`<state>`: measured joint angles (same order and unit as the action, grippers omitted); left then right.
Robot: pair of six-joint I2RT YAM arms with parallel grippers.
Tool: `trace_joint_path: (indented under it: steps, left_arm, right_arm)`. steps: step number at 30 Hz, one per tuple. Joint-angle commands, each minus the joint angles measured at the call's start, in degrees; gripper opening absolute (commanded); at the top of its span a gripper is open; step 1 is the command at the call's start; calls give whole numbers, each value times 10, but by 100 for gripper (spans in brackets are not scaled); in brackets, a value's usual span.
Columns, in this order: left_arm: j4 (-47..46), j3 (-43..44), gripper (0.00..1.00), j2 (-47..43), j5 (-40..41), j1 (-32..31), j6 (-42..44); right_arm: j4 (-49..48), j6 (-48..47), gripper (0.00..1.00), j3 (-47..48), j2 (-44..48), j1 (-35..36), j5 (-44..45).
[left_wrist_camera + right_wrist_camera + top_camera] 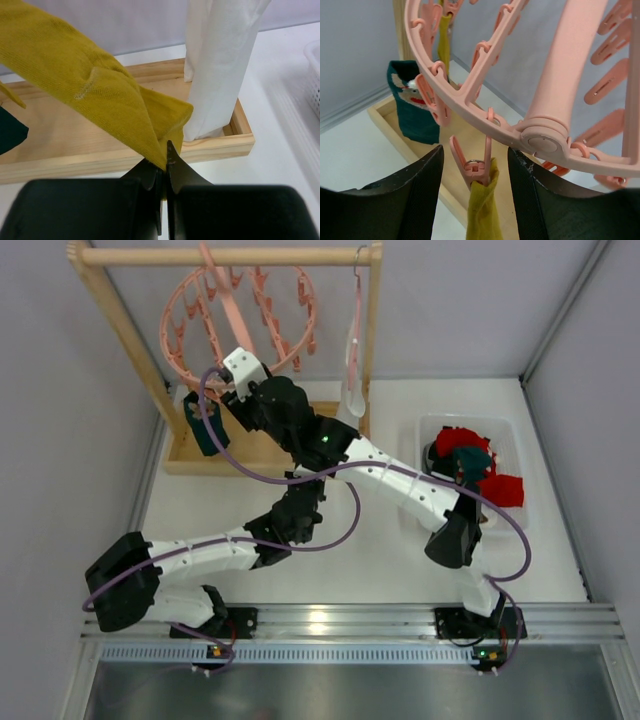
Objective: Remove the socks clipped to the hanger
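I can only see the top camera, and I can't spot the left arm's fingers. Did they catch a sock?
Observer: Yes. In the left wrist view the left fingers are shut on the lower end of a mustard-yellow fabric sock.
Operator: Is a yellow sock clipped on the ring?
Observer: Yes. The right wrist view shows a small pink clip peg biting the top of a mustard-yellow sock, under the big round pink plastic hanger.
Operator: Are the right fingers squeezing that peg?
Observer: No, the right fingers are open, one on each side of it.
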<state>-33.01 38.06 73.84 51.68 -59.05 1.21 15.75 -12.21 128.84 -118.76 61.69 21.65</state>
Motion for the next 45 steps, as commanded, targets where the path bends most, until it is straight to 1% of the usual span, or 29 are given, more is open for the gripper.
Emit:
trace_joint_path:
  steps: [1, 7, 14, 18, 19, 20, 22, 23, 26, 28, 30, 31, 33, 34, 40, 45]
  left_arm:
    - [-23, -1, 0, -18, -3, -3, -5]
    - [-24, 0, 0, -19, -3, -3, -4]
    - [-23, -3, 0, -28, -8, -3, -10]
    - [-24, -8, 0, -40, -10, -3, -9]
    - [-24, -9, 0, -41, -10, -3, -9]
    - [-24, -11, 0, -42, -10, -4, -9]
    - [-24, -12, 0, -46, -11, -3, -9]
    - [-24, -13, 0, -45, -10, -3, -10]
    - [-23, -16, 0, -48, -9, -3, -10]
    - [-24, -16, 0, -46, -6, -3, -10]
    - [-24, -16, 0, -40, -4, -3, -10]
    - [-23, -16, 0, -39, -6, -4, -10]
    - [-24, -17, 0, -34, -5, -4, -10]
    - [-24, -19, 0, -33, -4, -4, -27]
    - [-23, -25, 0, -34, -5, -3, -33]
    - [-21, -53, 0, -56, -16, -3, -52]
  right_arm:
    - [-72, 1, 52, -2, 5, -1, 46]
    - [-82, 3, 49, -12, 7, -2, 44]
    - [-81, 7, 51, -9, -3, -3, 12]
    - [-81, 13, 49, -9, -4, -5, 7]
    - [-84, 13, 47, -10, -4, -6, 7]
    - [-87, 13, 44, -9, -5, -6, 7]
    - [-92, 13, 42, -9, -5, -6, 6]
    - [-92, 13, 37, -8, -4, -6, 6]
    - [-94, 20, 33, -10, -1, -6, 2]
    - [-94, 28, 27, -11, 3, -6, -1]
    - [-93, 32, 23, -15, 8, -6, -7]
    - [-93, 38, 18, -16, 11, -6, -9]
    - [-95, 42, 10, -23, 19, -6, -16]
    - [-96, 45, 7, -25, 21, -6, -19]
    - [-102, 56, 6, -43, 41, -6, -28]
    - [-110, 62, 6, -62, 52, -6, -39]
